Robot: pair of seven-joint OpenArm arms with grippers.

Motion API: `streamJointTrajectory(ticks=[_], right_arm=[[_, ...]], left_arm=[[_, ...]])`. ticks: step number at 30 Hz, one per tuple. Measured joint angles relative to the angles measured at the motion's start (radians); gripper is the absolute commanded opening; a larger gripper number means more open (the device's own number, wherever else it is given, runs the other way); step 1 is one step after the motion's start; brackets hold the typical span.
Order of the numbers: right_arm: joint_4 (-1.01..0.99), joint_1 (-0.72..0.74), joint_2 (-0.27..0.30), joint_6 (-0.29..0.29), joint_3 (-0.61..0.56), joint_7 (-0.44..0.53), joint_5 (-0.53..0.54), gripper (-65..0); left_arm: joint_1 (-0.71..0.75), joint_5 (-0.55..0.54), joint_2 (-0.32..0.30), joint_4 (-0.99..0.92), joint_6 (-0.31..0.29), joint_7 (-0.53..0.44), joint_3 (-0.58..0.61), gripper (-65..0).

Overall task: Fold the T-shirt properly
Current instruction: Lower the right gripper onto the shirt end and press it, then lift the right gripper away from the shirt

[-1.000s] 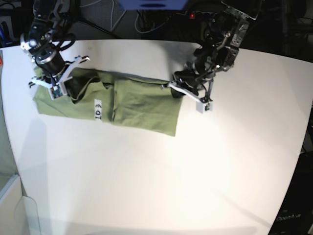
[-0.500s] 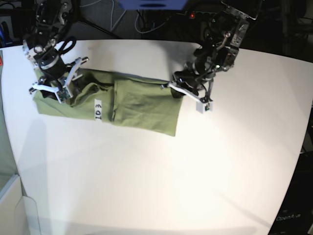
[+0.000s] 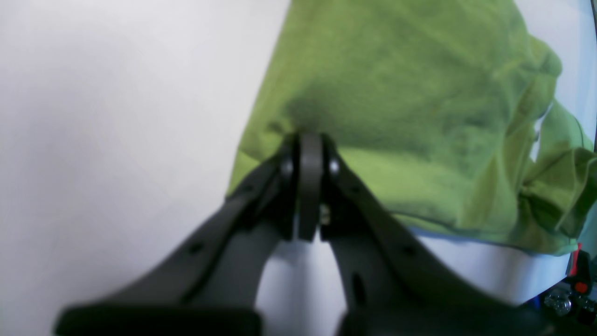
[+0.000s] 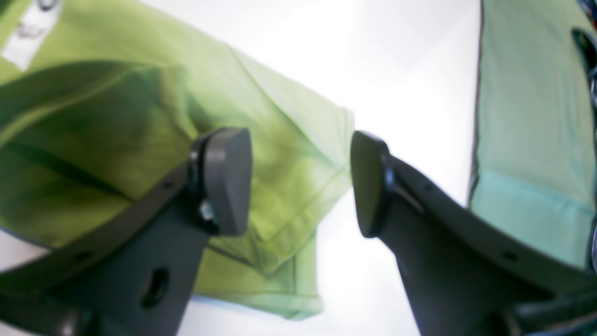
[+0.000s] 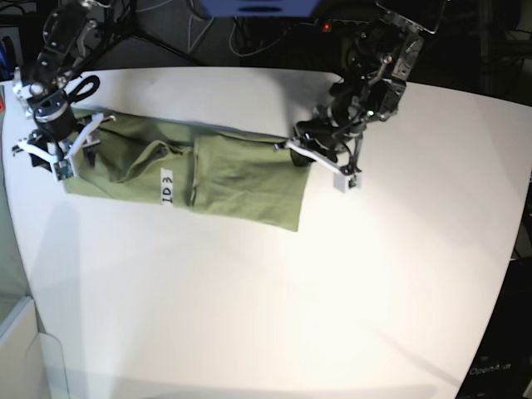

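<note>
Left end effector (image 3: pixel 308 154) pinches the T-shirt (image 5: pixel 224 170) edge — jaws pressed together. Right end effector (image 4: pixel 298 182) hangs spread — gripping nothing — over the shirt's end near the table (image 5: pixel 274 291) edge.

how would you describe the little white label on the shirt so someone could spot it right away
Start from the white round-edged table and find the sage-green cotton T-shirt lying in a long folded strip across its far half. On the shirt's near edge, toward the right gripper, sits a small white rectangular label. It is the only white patch on the plain green cloth and carries dark handwritten characters.
</note>
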Motion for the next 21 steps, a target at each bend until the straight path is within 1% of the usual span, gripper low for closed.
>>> streamJointTrajectory(ticks=[5, 7, 9, 11, 17, 19, 21], right_arm=[[-0.077, 0.039, -0.005, -0.001, 0.058, -0.002, 0.000, -31.3], [-0.085, 0.050, -0.017, -0.003, 0.108, 0.001, 0.003, -31.3], [-0.089, 0.071, -0.042, -0.005, 0.172, -0.009, -0.006, -31.3], [-0.089, 0.086, -0.046, -0.004, 0.212, -0.006, -0.009, -31.3], [-0.086, 0.094, -0.044, -0.005, 0.288, -0.006, -0.009, -31.3], [-0.086, 0.086, -0.047, -0.005, 0.294, -0.007, -0.009, -31.3], [-0.086, 0.086, -0.063, -0.005, 0.293, -0.006, -0.009, -31.3]], left_arm=[[0.000, 0.000, 0.000, 0.000, 0.000, 0.000, 0.000, -62.8], [0.000, 0.000, 0.000, 0.000, 0.000, 0.000, 0.000, -62.8], [0.000, 0.000, 0.000, 0.000, 0.000, 0.000, 0.000, -62.8], [0.000, 0.000, 0.000, 0.000, 0.000, 0.000, 0.000, -62.8], [0.000, 0.000, 0.000, 0.000, 0.000, 0.000, -0.001, -62.8], [0.000, 0.000, 0.000, 0.000, 0.000, 0.000, -0.001, -62.8], [-0.001, 0.000, 0.000, 0.000, 0.000, 0.000, -0.001, -62.8]])
